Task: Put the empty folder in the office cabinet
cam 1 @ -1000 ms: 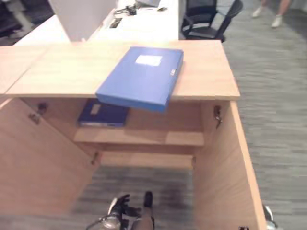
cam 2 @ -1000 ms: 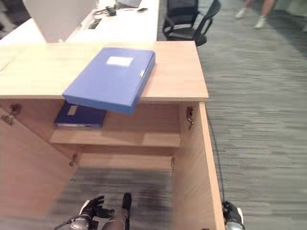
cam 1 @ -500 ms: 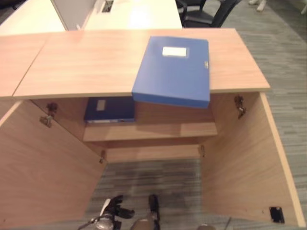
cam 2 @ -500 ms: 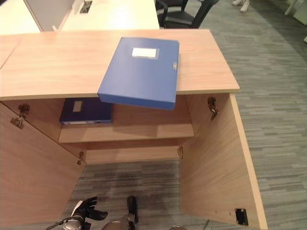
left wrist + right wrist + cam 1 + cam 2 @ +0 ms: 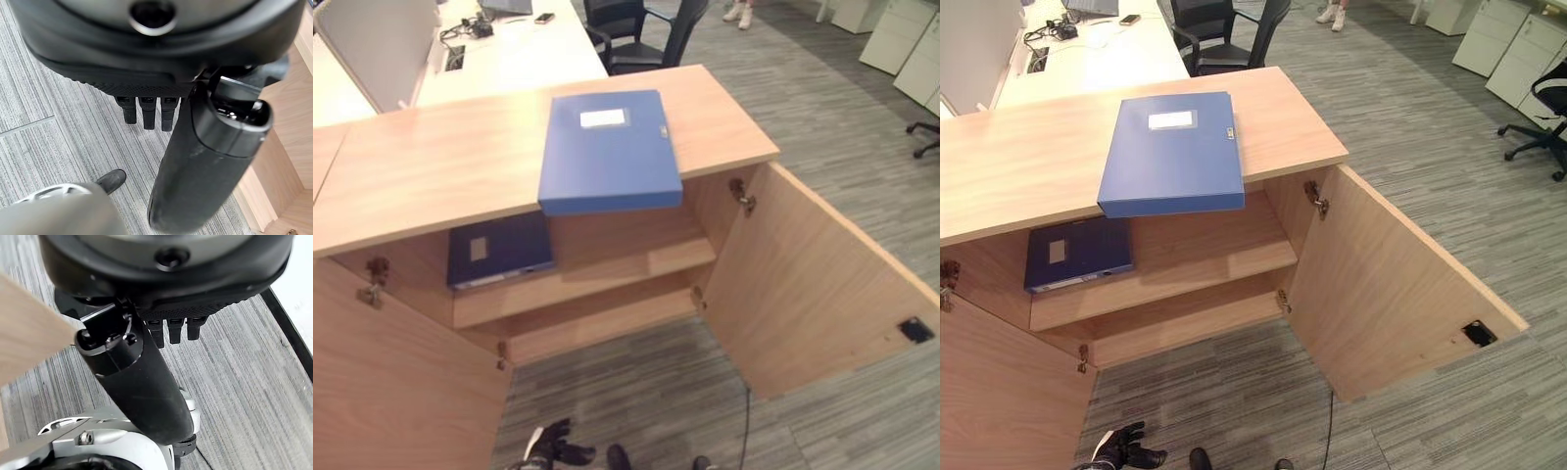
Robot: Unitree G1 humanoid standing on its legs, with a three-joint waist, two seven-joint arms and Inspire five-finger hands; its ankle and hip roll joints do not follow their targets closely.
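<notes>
Both hands (image 5: 146,110) (image 5: 171,328) relaxed, empty; folder (image 5: 609,152) atop open cabinet (image 5: 431,171), 2nd folder (image 5: 499,251) on shelf.

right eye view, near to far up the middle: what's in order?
left hand → cabinet shelf → blue folder on the cabinet top → white desk → black chair
</notes>
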